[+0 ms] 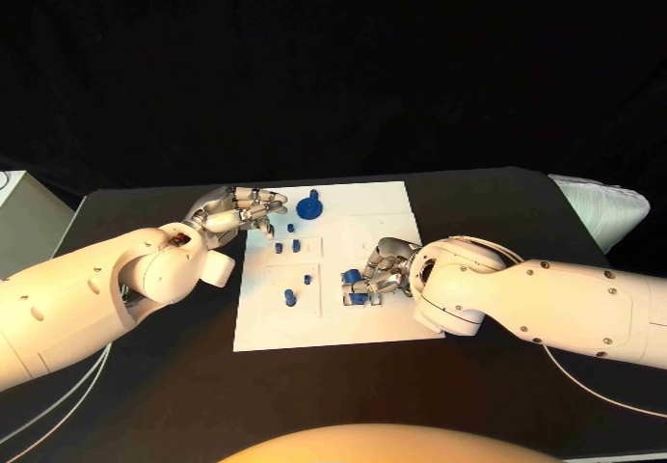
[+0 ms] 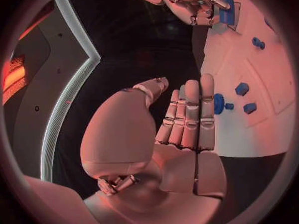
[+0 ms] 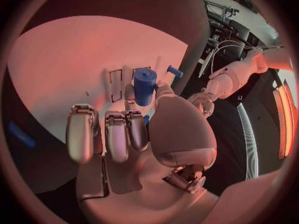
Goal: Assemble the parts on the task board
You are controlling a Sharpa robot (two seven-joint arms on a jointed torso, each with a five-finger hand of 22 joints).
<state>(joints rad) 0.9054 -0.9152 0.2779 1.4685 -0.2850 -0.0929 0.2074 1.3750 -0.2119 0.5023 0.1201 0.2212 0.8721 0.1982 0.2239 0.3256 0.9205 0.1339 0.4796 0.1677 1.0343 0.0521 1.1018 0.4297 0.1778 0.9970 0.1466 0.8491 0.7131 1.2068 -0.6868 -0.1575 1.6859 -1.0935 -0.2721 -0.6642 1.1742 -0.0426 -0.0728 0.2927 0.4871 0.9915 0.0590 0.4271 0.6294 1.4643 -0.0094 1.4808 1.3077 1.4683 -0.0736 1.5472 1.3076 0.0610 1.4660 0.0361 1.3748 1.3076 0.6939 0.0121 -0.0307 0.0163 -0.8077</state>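
Note:
The white task board [image 1: 333, 318] lies in the middle of the table. A round blue part [image 1: 308, 205] sits near its far edge, and small blue parts [image 1: 285, 247] [image 1: 291, 296] stand further in. My left hand [image 1: 239, 212] hovers at the board's far left edge, fingers straight and side by side [image 2: 190, 114], holding nothing; the round part [image 2: 219, 103] lies just past its fingertips. My right hand [image 1: 378, 275] hovers above the board's right half and pinches a blue cylinder [image 3: 144, 84] between thumb and finger over a rectangular recess [image 3: 116, 82].
A blue peg [image 3: 175, 71] stands on the board [image 3: 74, 59] just beyond the cylinder. A white object [image 1: 600, 207] lies at the table's far right, and a pale box [image 1: 21, 217] at the far left. Black tabletop surrounds the board.

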